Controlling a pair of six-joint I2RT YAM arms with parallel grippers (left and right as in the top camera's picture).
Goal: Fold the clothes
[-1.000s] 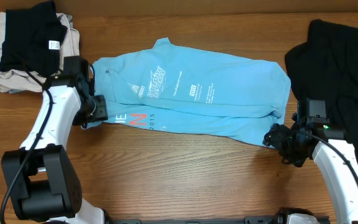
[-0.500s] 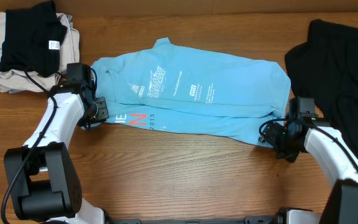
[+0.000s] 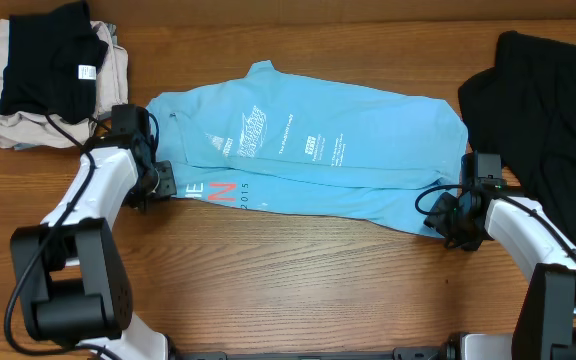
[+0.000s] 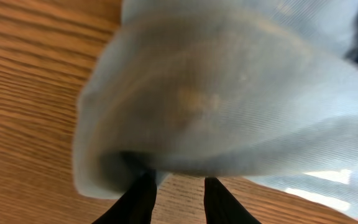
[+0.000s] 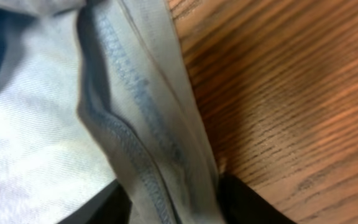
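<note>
1. Overhead: the blue T-shirt (image 3: 308,150) lies spread across the middle of the table (image 3: 298,285), folded lengthwise with its white print up. The left gripper (image 3: 158,183) is at the shirt's left edge, beside the red lettering. The right gripper (image 3: 439,214) is at the lower right corner. A black garment (image 3: 553,110) lies at the far right, just beside the shirt. At top left, a black cloth (image 3: 48,55) sits on a beige cloth (image 3: 8,125).
2. Left wrist: a bulging fold of the shirt (image 4: 229,93) hangs over the fingers (image 4: 143,199), which stand close together with wood showing between them. I cannot tell whether they grip the cloth.
3. Right wrist: the shirt's stitched hem (image 5: 138,99) runs down between the dark fingers (image 5: 247,202) and the jaws are closing, not yet clamped on it. Bare table shows to the right.
</note>
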